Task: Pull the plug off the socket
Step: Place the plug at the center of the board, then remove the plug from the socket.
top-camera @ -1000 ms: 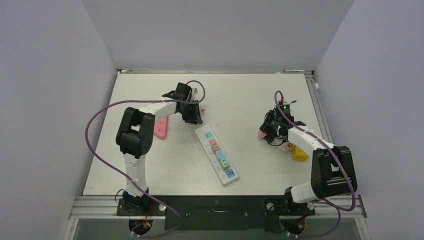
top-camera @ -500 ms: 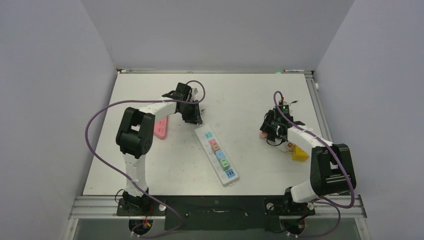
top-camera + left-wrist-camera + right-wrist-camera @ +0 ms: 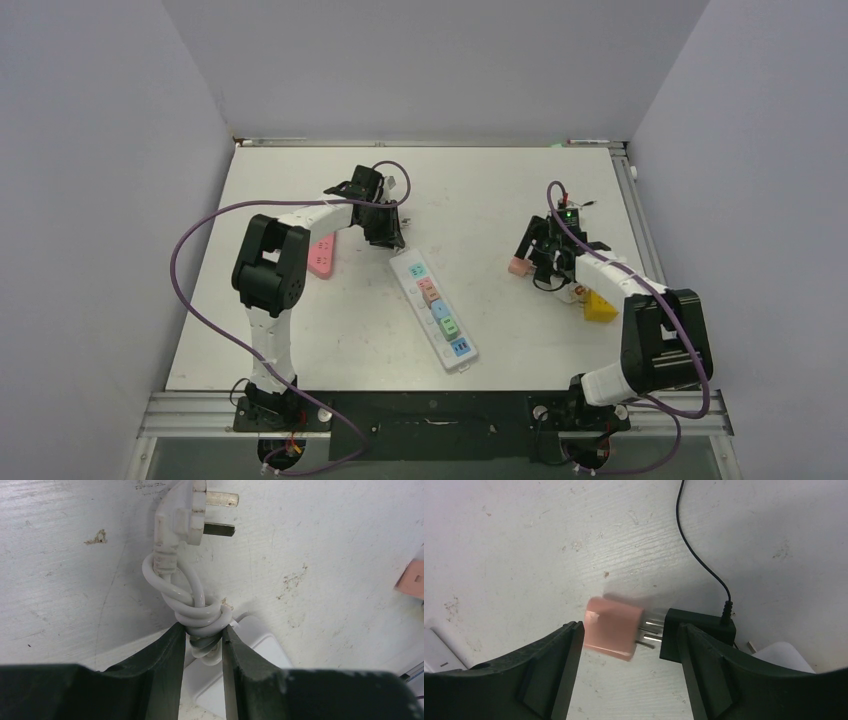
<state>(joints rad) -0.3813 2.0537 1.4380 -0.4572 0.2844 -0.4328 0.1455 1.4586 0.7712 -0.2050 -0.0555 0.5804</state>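
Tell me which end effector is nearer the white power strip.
Left. The left end effector clamps the coiled cord at the power strip's far end; the right end effector sits open to its right, around a pink plug.

Overhead, wrist close-ups sharing pink plug (image 3: 517, 266)

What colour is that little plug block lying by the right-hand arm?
Salmon pink; the plug shows clearest in the right wrist view.
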